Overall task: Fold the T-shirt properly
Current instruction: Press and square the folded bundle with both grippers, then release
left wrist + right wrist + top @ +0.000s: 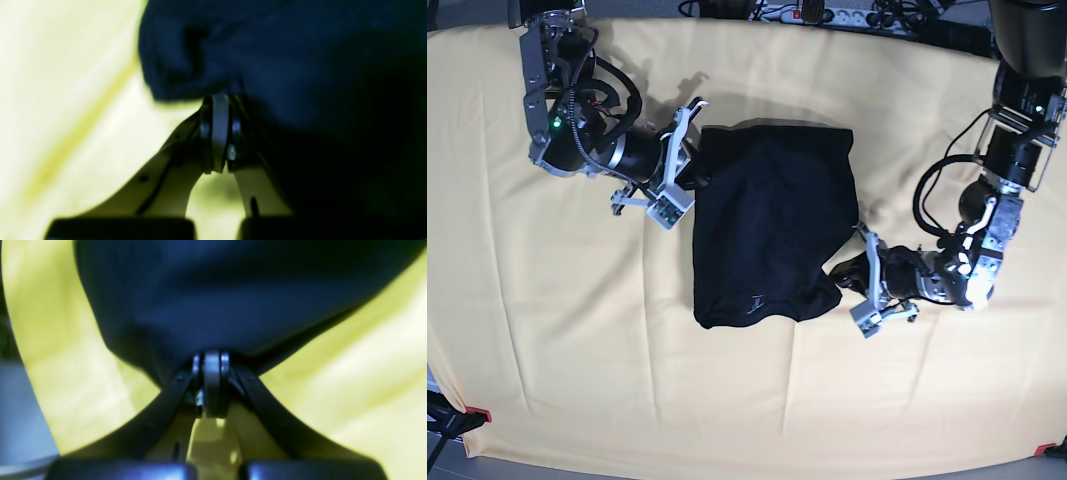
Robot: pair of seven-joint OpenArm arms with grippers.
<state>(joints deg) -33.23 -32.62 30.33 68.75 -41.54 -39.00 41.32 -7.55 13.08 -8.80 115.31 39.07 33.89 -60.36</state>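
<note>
The dark T-shirt (772,215) lies bunched on the pale cloth (577,330), between its left and right edges. The left gripper (845,277) pinches its lower right corner; the right gripper (699,178) pinches its upper left side.

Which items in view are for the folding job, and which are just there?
For the job:
- black T-shirt
- left gripper, at its lower right in the base view
- right gripper, at its upper left

Just there:
- pale yellow cloth, spread underneath
</note>
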